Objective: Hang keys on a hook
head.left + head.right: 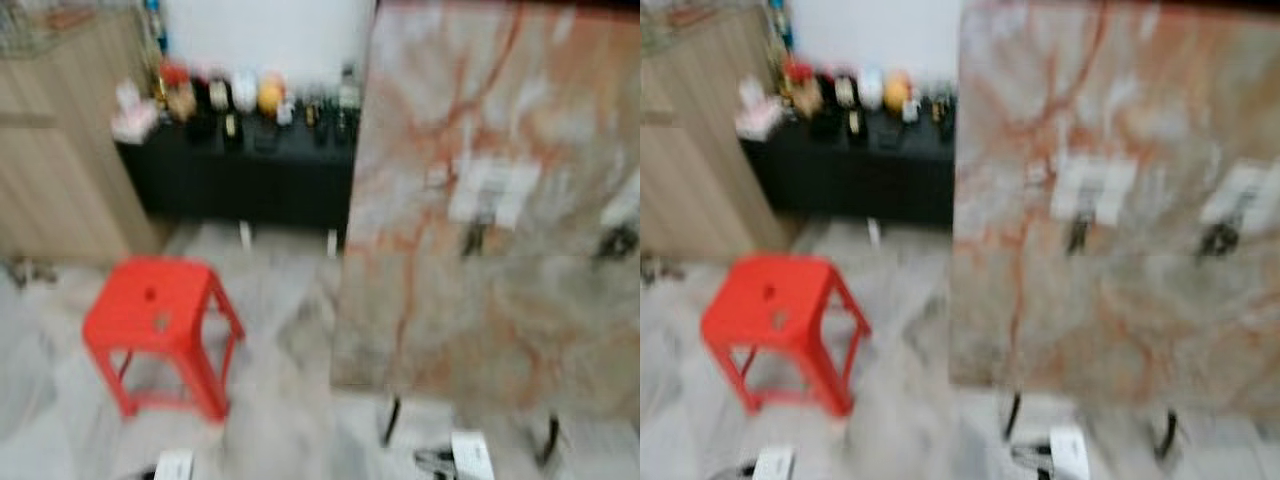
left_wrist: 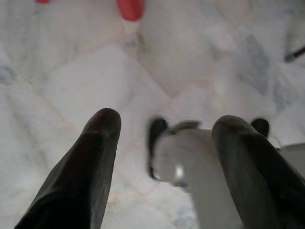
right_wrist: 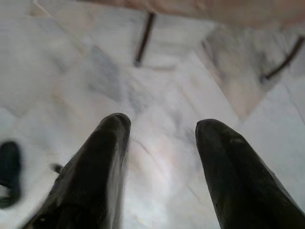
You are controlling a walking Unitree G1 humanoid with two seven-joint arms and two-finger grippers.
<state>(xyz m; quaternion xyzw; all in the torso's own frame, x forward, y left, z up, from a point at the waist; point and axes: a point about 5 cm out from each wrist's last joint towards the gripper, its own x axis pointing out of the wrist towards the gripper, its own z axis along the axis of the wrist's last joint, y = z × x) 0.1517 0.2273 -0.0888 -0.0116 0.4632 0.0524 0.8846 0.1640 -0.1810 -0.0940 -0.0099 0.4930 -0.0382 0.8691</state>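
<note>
Ahead of me stands a tall marbled board (image 1: 500, 200), pinkish with orange veins, raised on thin dark legs (image 1: 390, 420). Two small dark hooks are fixed to its face: one near the middle (image 1: 474, 238), under a pale label (image 1: 492, 188), and one toward my right edge (image 1: 617, 241). The picture is blurred, so I cannot make out whether anything hangs from either hook, and I cannot find the keys anywhere.

My left gripper (image 2: 164, 138) hangs low over the pale marble floor (image 2: 71, 71), its two black fingers spread wide with nothing between them. Beyond the fingers I see a rounded white part with dark ends, too blurred to identify.

My right gripper (image 3: 162, 138) also points down at the floor, fingers wide apart and empty, with the board's dark legs (image 3: 144, 38) ahead of it.

To my left, a red plastic stool (image 1: 160, 325) stands on the floor. Behind it, a low black cabinet (image 1: 240, 170) holds a row of small bottles and jars (image 1: 240, 100), beside a light wooden cupboard (image 1: 60, 150).
</note>
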